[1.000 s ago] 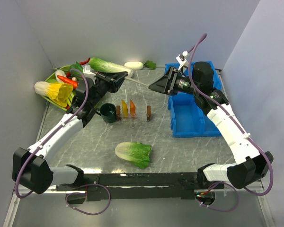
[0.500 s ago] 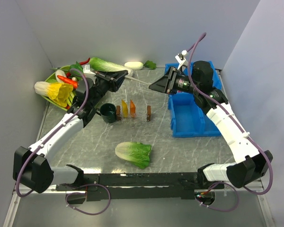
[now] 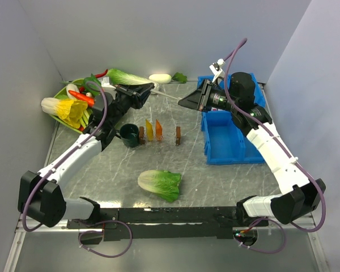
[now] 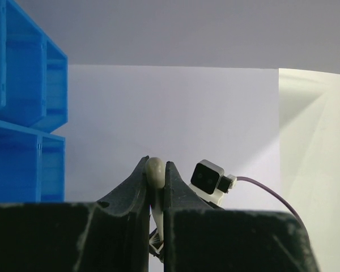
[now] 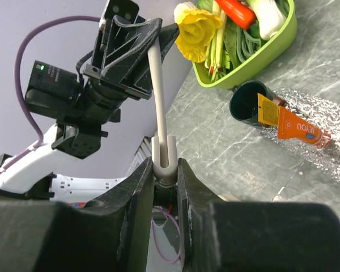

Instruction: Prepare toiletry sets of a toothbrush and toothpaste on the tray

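Pale toothbrush is clamped at both ends, bridging left gripper and right gripper in mid-air; if 1 is withdrawn before the other is opened, it could be bent or dropped

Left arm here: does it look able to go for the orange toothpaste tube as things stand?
Probably not yet. The left gripper is shut on the toothbrush, whose other end the right gripper also clamps. The orange toothpaste tube sits uncovered nearby, so the way itself looks free.
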